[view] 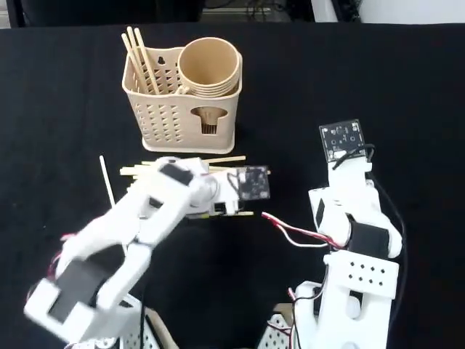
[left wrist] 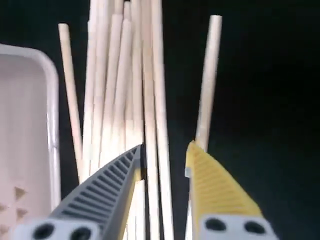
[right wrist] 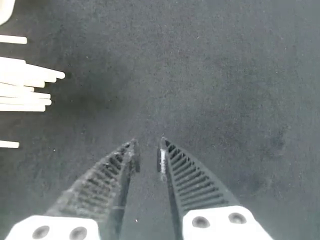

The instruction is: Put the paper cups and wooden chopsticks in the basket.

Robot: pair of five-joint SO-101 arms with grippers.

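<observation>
chopsticks [view: 218,161] lie loose in a flat heap on the black cloth [view: 407,87], just in front of the basket [view: 182,120], as we look down from the high view. the left arm [view: 145,211] stretches over that heap and hides most of it. one lone chopstick [view: 107,180] lies apart from the heap, on the left arm's side. in the basket we see a nested stack of paper cups [view: 209,65] in one compartment and a few upright chopsticks [view: 138,54] in the other. the right arm [view: 356,225] stands well apart from the heap, over bare cloth.

in the left wrist view, the left gripper [left wrist: 165,147] hangs low over the heap [left wrist: 122,85] with its grey and yellow fingers apart. two sticks run through the gap between them. the bulk lies on the far side of the grey finger [left wrist: 107,185], and a single stick [left wrist: 209,75] passes under the yellow finger [left wrist: 215,195]. we cannot tell whether the fingers touch any stick. a pale rounded wall [left wrist: 30,125] shows just beside the heap.

in the right wrist view, the right gripper [right wrist: 148,147] hovers over bare cloth [right wrist: 225,75], its tips drawn close with a narrow gap and nothing between them. chopstick ends [right wrist: 27,82] poke in at the edge, well clear of the fingers.
</observation>
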